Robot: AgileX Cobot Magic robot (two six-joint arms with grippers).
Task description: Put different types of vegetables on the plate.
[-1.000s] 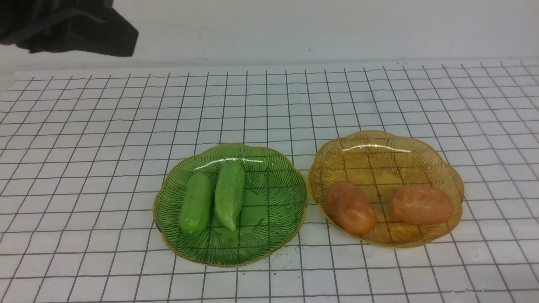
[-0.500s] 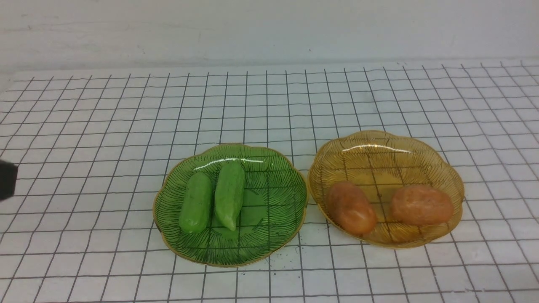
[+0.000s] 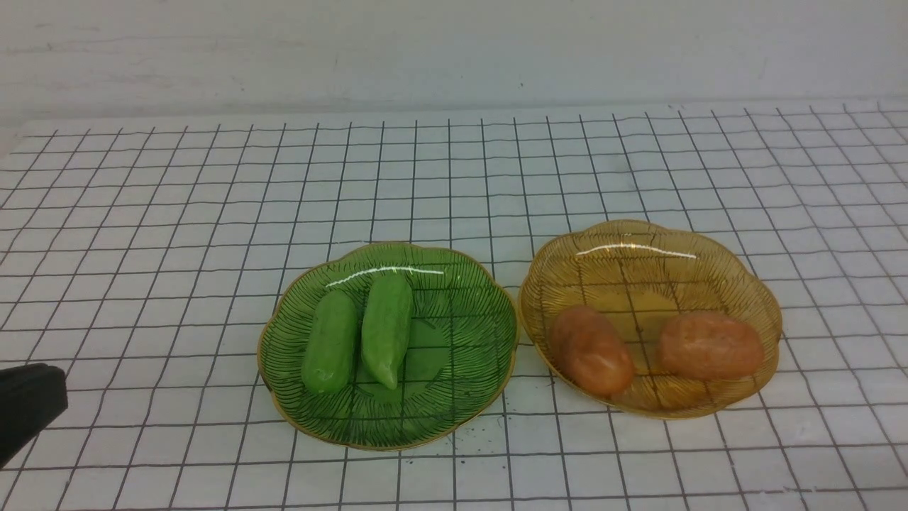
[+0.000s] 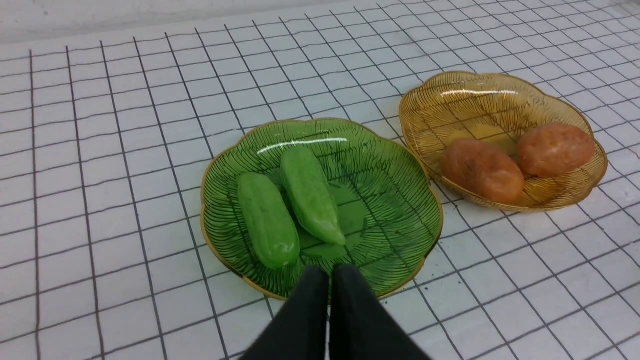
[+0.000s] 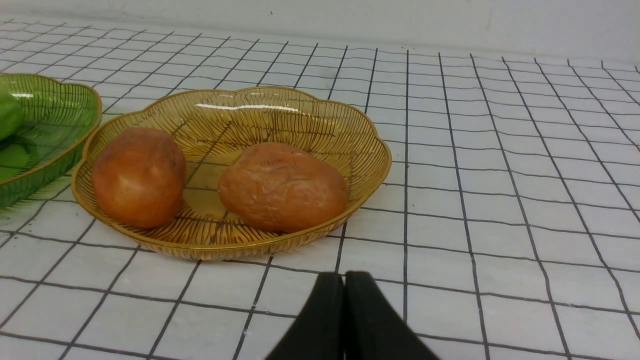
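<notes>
Vegetables, two green [image 3: 330, 342] [image 3: 387, 331] and two brown [image 3: 591, 350] [image 3: 711, 345], lie plated; placing looks finished. Both pincers [image 4: 321, 272] [image 5: 344, 278] are together, seemingly empty; next, probably just park the arms.

Likely a robot test bench: a white surface [image 3: 177, 397] with black grid lines.

No text, label, brand name, number or sign can be read anywhere in the front view or in either wrist view. The thin dark lines ruled across the white tabletop [image 3: 454, 482], from the left edge of the frame to the right, form a plain grid and spell out no characters.
</notes>
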